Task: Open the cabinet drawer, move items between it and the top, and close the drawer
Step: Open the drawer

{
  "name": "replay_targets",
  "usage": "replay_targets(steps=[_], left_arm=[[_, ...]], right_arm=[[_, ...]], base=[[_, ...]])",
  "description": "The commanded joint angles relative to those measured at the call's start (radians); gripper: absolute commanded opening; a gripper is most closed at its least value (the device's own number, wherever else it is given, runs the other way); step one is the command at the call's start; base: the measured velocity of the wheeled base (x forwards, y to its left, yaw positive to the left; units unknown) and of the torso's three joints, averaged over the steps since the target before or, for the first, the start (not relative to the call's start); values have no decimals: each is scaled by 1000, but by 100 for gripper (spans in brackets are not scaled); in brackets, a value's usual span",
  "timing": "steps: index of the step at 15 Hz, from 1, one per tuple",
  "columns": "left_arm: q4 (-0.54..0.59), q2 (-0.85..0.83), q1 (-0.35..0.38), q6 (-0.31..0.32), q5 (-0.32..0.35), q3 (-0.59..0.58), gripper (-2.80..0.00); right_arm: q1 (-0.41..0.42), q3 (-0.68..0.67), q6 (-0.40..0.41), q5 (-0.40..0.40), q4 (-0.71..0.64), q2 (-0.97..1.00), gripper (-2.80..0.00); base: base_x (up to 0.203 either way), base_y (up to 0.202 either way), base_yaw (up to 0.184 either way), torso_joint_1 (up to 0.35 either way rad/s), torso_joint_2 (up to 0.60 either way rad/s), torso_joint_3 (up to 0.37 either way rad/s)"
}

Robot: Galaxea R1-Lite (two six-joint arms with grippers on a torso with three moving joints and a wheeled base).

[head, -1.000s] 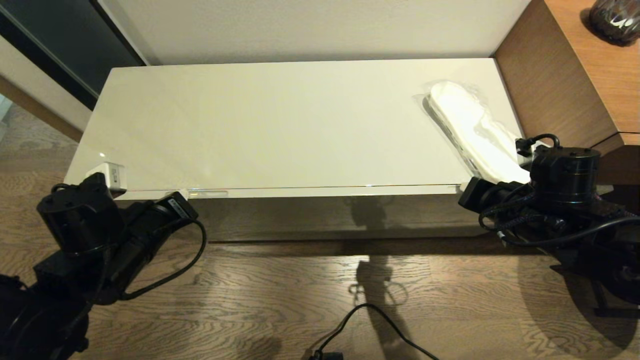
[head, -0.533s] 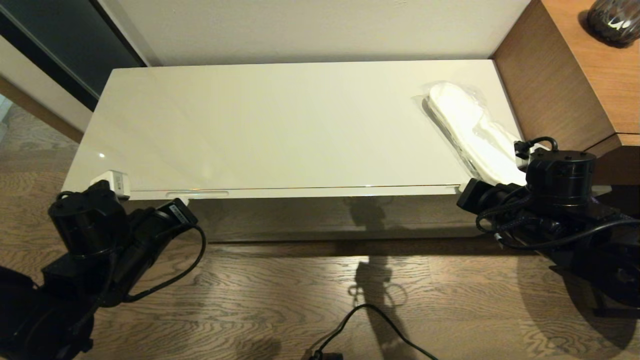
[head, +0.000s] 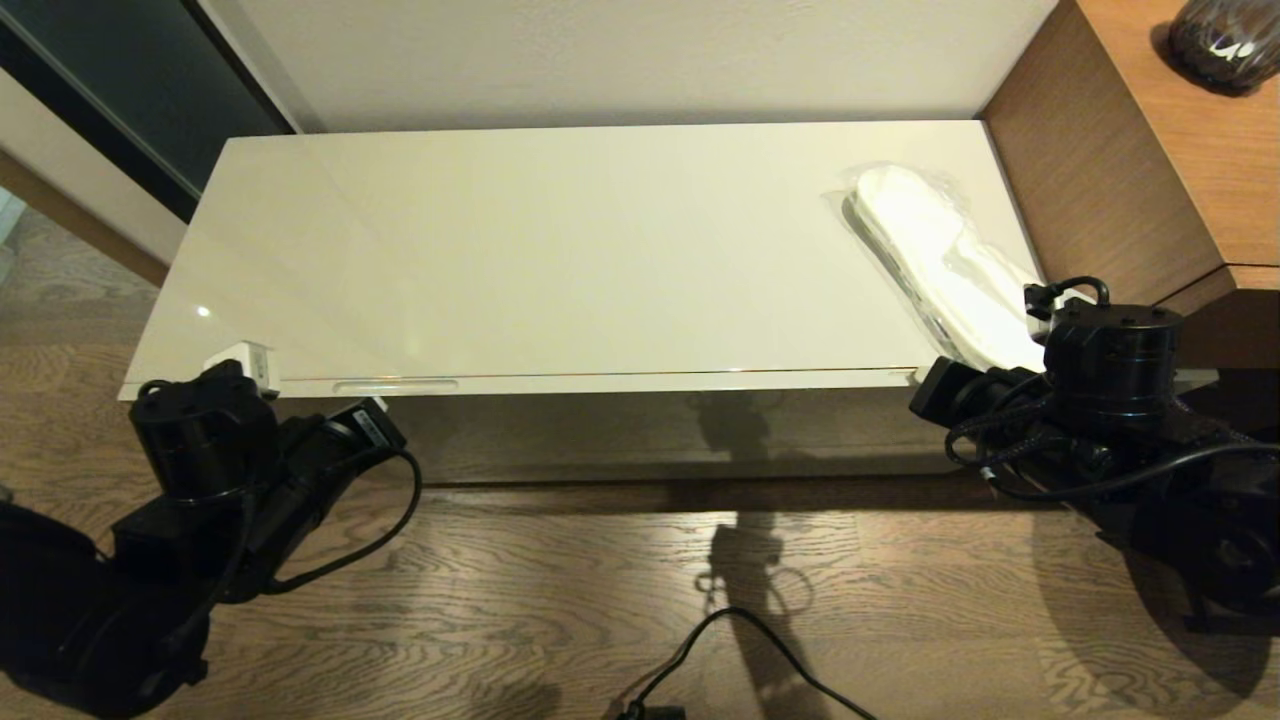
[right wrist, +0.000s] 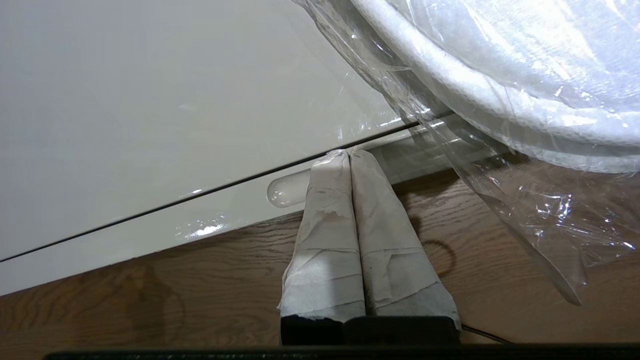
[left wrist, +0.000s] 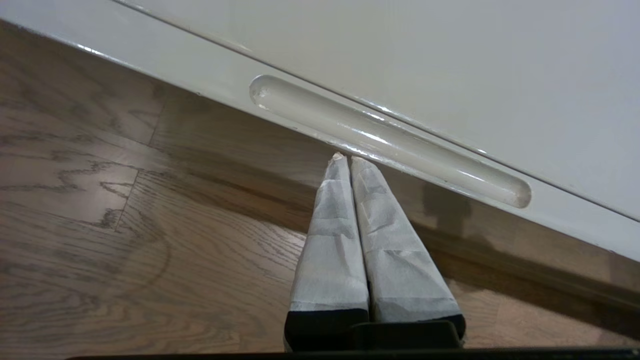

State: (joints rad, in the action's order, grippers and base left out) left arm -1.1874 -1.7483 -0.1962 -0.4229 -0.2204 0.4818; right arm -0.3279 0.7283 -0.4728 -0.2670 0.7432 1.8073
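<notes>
While pressed together with nothing between the fingers, left gripper [left wrist: 345, 159] at the front edge of the cabinet drawer [left wrist: 210, 75], fingertips just beside the left recessed pull [left wrist: 390, 142]. Right gripper [right wrist: 347, 154] likewise clenched and empty, tips at the right recessed pull [right wrist: 290, 191]. Drawer closed, flush under the top [head: 560, 250]. Wrapped slippers [head: 935, 260] lying on the top's right end, beside the brown desk [head: 1180, 150], clear wrap overhanging the front edge above the right gripper. Wooden floor [head: 600, 590] below.
</notes>
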Motion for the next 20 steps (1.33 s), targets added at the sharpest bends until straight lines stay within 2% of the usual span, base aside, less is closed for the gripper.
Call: replay_targets(steps=[1,6,12,20], left_arm=[[-5,64,-6,20,23,6,-280],[4,83,-5,23,26,13,-280],[-23,-20,0,-7,7,13,-280],[-130,-129,-2,1,13,32,-280]], right_arm=[[1,-3,-4,0,-2,23,-280],[1,-7,-4,0,-2,24,-280],[0,-7,-20,0,-2,37,-280],[1,-7,-23,2,-1,56,-280]], base=[[0,0,0,0,0,0],[0,0,0,0,0,0],[0,0,0,0,0,0],[0,0,0,0,0,0]])
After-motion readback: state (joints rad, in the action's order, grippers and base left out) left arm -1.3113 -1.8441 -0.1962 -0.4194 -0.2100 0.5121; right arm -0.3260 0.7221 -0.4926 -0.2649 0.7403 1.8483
